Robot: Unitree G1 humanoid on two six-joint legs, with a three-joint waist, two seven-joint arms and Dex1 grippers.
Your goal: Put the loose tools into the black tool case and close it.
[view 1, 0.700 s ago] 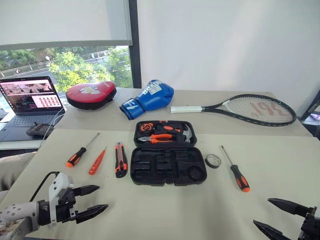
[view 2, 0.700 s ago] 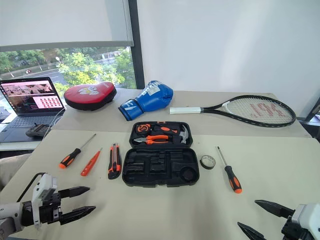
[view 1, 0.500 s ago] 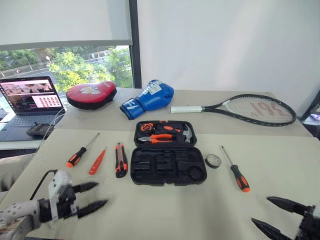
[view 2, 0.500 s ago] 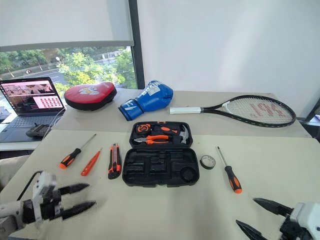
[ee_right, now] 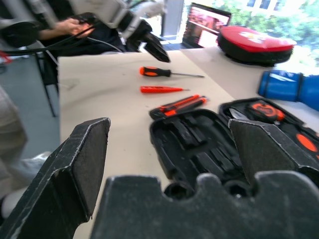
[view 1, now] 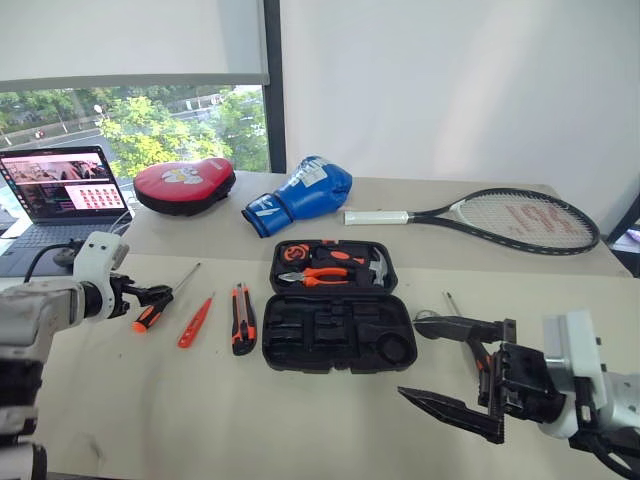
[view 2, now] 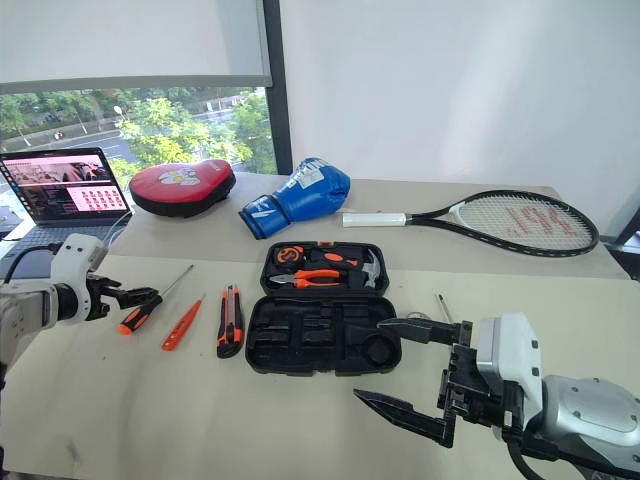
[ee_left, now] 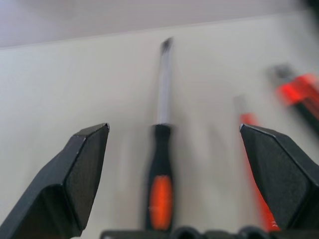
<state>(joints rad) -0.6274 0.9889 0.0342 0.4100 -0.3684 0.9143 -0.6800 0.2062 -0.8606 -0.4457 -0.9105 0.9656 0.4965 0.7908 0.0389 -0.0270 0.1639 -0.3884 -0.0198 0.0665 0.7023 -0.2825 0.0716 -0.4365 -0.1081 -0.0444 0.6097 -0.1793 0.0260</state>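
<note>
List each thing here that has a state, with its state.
black tool case: open, lower-half slots empty
laptop: open, screen lit
left gripper: open, empty, above the orange-and-black screwdriver
right gripper: open, empty
utility knife: lying loose on the table

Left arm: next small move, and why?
Probably lower the left gripper and shut on the orange-and-black screwdriver: its handle lies between the open fingers on the table, untouched. The black tool case sits open, slots free.
</note>
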